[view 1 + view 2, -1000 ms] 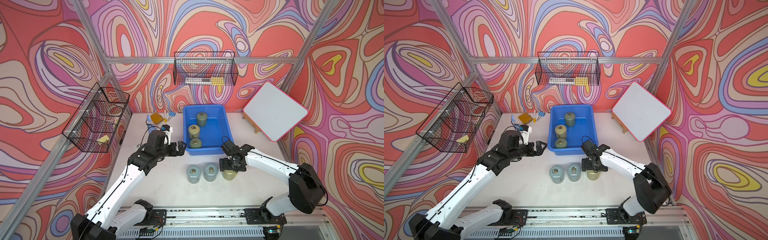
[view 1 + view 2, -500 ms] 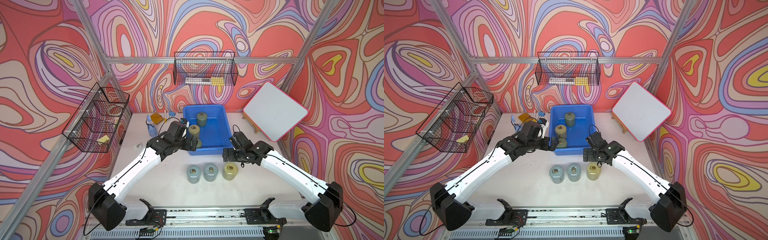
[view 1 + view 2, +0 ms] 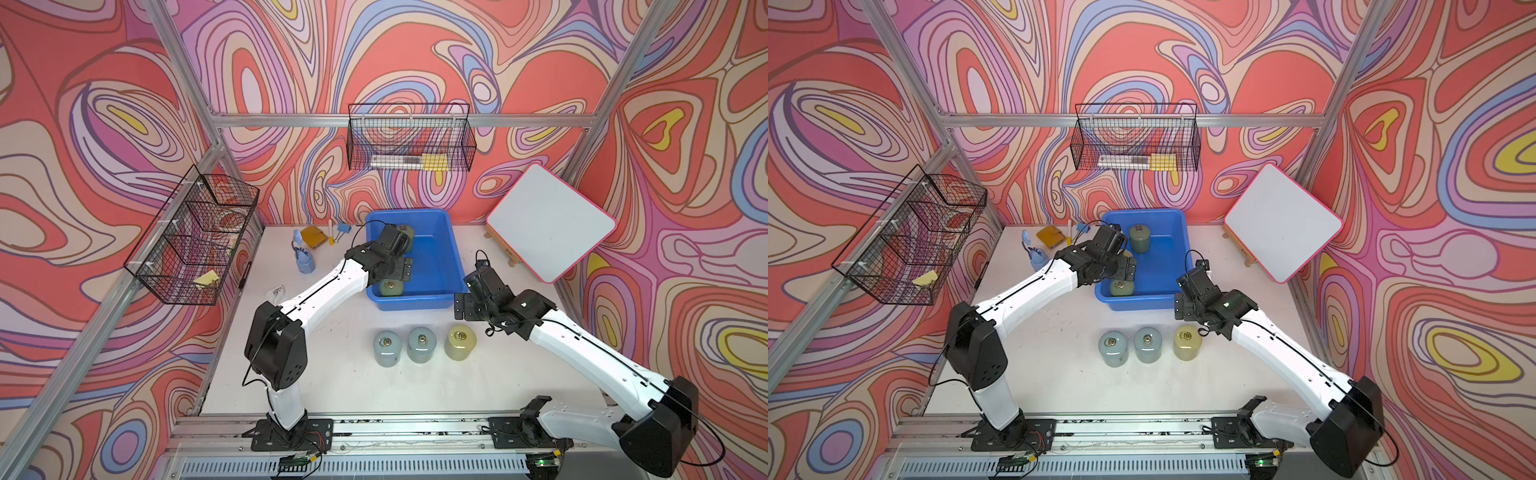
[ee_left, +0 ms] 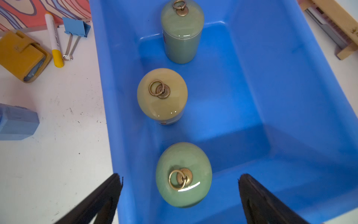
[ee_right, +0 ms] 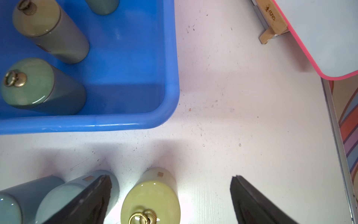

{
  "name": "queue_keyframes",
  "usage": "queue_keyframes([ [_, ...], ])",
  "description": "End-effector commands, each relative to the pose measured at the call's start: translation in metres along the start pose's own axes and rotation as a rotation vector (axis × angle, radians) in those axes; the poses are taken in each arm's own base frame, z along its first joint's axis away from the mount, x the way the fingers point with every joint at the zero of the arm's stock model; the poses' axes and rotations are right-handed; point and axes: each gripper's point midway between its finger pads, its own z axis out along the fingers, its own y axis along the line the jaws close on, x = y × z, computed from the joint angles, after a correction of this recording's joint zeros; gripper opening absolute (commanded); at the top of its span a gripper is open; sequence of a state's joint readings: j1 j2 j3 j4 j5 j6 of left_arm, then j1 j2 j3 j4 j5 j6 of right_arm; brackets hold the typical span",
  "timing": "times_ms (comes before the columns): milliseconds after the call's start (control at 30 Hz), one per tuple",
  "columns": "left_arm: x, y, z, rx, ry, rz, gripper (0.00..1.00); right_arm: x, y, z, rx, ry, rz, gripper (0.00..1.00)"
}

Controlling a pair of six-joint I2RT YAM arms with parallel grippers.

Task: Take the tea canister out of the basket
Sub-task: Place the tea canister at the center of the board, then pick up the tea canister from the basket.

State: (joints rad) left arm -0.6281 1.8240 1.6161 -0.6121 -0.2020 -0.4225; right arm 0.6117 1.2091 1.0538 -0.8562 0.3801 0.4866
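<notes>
The blue basket holds three upright tea canisters with brass ring lids. In the left wrist view they stand in a row: a green one nearest, a yellow one, then a taller-looking green one. My left gripper hangs open above the basket, its fingers either side of the nearest green canister and clear of it. My right gripper is open and empty over the table, beside the basket's front right corner.
Three more canisters stand on the table in front of the basket: two grey-blue ones and a yellow one. A whiteboard easel leans at the right. A wallet, marker and clip lie left of the basket.
My left gripper has swung right from the table to above the basket. My right gripper has risen off the yellow canister on the table and drawn back to the right.
</notes>
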Motion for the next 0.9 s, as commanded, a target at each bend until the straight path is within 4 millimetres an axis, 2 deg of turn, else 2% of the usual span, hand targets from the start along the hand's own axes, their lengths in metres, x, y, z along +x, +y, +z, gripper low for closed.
queue_keyframes([
  [0,-0.004,-0.003,0.013,-0.020,0.010,-0.082,0.99,-0.007,-0.007,-0.002,0.022,-0.053,0.011,0.98],
  [200,-0.004,-0.005,0.037,-0.051,0.002,-0.215,0.99,-0.014,-0.013,-0.001,0.044,-0.115,0.037,0.98],
  [433,0.001,0.009,0.055,-0.145,-0.010,-0.334,0.99,-0.046,-0.019,-0.002,0.031,-0.270,0.119,0.98],
  [600,0.002,0.011,0.068,-0.168,0.019,-0.357,0.99,-0.064,-0.019,-0.001,0.009,-0.372,0.139,0.98],
  [867,-0.002,0.025,0.086,-0.209,0.036,-0.399,0.99,-0.063,-0.022,0.005,0.011,-0.392,0.133,0.98],
])
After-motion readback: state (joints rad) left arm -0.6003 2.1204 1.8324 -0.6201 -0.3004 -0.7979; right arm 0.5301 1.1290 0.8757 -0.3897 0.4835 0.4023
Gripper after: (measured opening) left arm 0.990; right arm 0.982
